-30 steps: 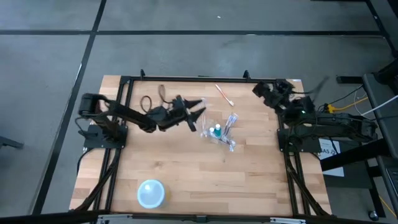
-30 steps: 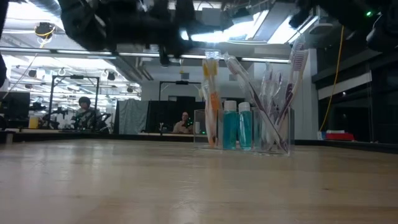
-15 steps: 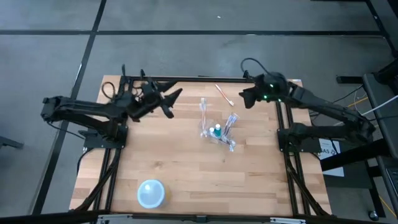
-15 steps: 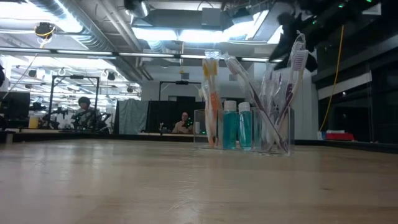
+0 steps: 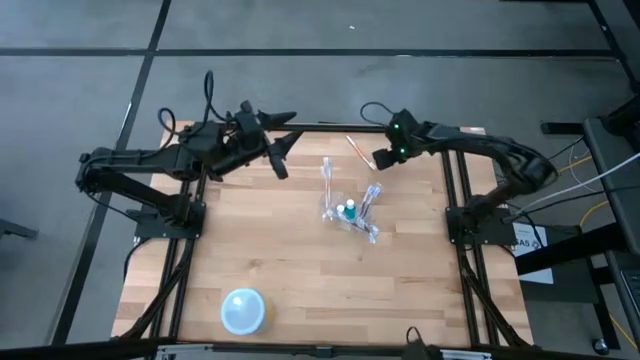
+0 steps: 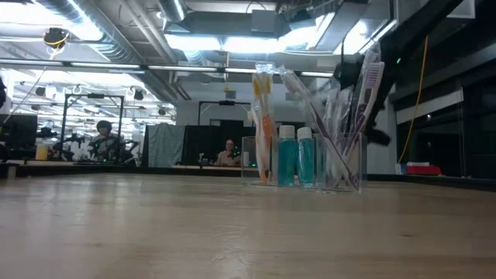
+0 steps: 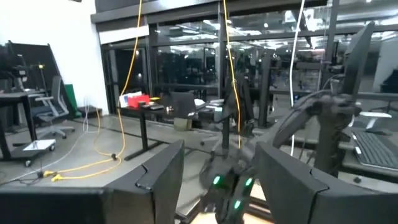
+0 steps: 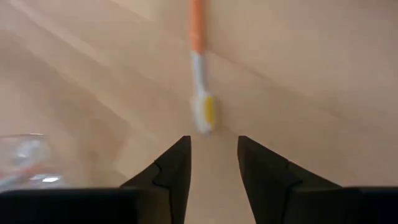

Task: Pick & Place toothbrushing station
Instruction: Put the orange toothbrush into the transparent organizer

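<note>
The left gripper [image 5: 284, 143] hangs open over the table's [image 5: 300, 270] far left. In the middle a clear cup [image 5: 350, 213] holds white brushes and two teal bottles [image 5: 349, 211], standing up. One orange brush [image 5: 359, 151] lies flat, slanting far-left to near-right. The right gripper [image 5: 380, 160] is open a little, just by its near end.

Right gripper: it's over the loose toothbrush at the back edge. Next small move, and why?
Probably lower straight down and close on the brush. The right gripper is open, and the loose toothbrush lies flat on the table just ahead of the fingertips, lined up with the gap, apart from the clear cup. The left gripper waits open near the back left.
</note>
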